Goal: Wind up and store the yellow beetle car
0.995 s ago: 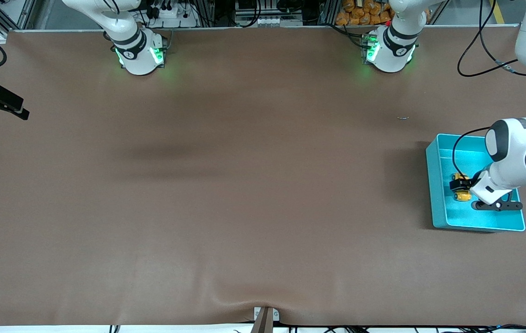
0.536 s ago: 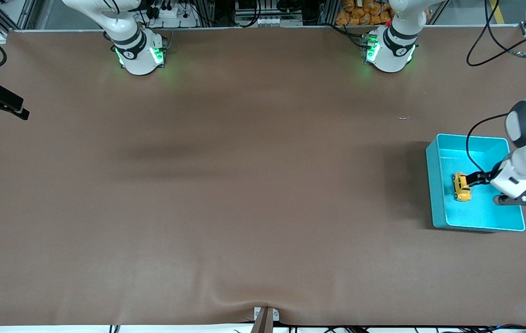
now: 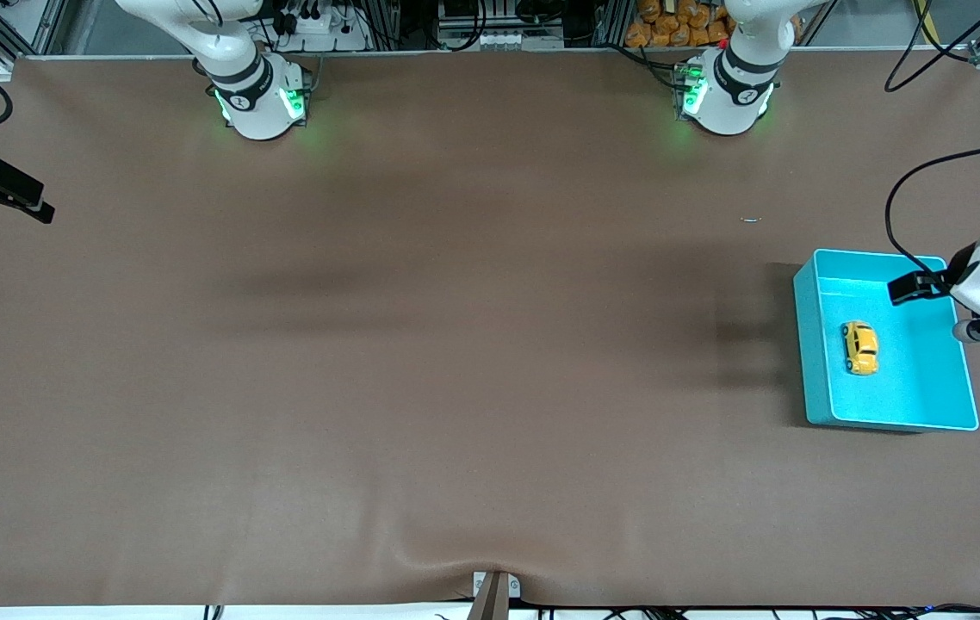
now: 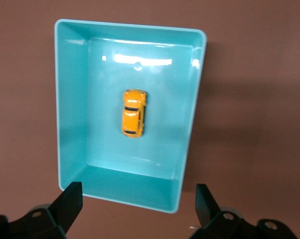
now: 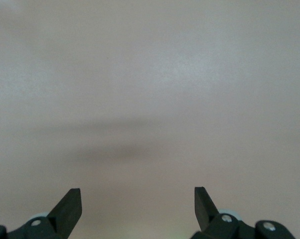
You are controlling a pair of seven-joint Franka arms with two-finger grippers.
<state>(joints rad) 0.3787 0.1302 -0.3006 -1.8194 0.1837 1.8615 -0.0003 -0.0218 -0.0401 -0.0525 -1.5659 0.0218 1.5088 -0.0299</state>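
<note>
The yellow beetle car (image 3: 860, 347) lies on its wheels on the floor of the teal bin (image 3: 803, 362), at the left arm's end of the table. My left gripper (image 3: 914, 288) is open and empty, up in the air over the bin's edge that is farther from the front camera. In the left wrist view the car (image 4: 133, 112) sits mid-bin, well clear of the gripper (image 4: 137, 189), whose jaws stand wide apart over the bin's rim (image 4: 57, 99). My right gripper (image 5: 137, 191) is open and empty over bare table; it waits at the right arm's end (image 3: 34, 207).
A tiny light scrap (image 3: 751, 220) lies on the brown table cover, farther from the front camera than the bin. A small bracket (image 3: 494, 591) sits at the table's near edge. Cables hang by the left arm.
My left gripper has risen away from the car toward the bin's farther edge. The car stays in the bin. The right arm has not moved.
</note>
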